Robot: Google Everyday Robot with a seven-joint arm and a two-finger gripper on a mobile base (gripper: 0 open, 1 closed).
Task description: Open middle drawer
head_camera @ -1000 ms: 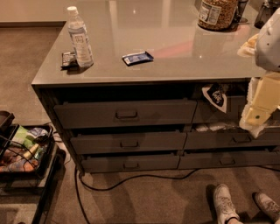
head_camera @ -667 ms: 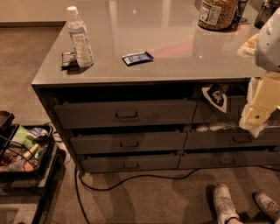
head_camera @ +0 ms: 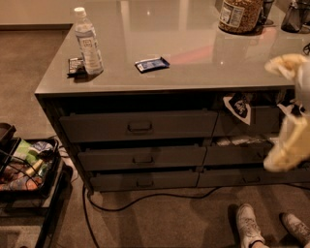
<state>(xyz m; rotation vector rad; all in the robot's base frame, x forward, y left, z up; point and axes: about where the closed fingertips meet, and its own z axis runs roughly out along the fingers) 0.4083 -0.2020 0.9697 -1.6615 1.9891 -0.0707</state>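
The middle drawer (head_camera: pixel 141 158) is the dark-grey front in the left column of the cabinet, between a taller top drawer (head_camera: pixel 138 126) and a slim bottom drawer (head_camera: pixel 144 181). Its small loop handle (head_camera: pixel 143 159) is at the centre. Its front sits about in line with the other two, and no interior shows. My gripper (head_camera: pixel 286 150) is the blurred cream-coloured shape at the right edge. It hangs in front of the right column of drawers, well to the right of the middle drawer's handle and not touching it.
On the grey countertop (head_camera: pixel 193 53) stand a water bottle (head_camera: pixel 88 41), a blue packet (head_camera: pixel 151 64), a small dark object (head_camera: pixel 75 66) and a jar (head_camera: pixel 240 14). A black cart of snacks (head_camera: pixel 24 169) stands at the left. A cable (head_camera: pixel 145 198) and someone's shoes (head_camera: pixel 249 227) are on the floor.
My gripper at the right edge has dropped slightly and looks blurred. The drawers and the things on the counter have not moved.
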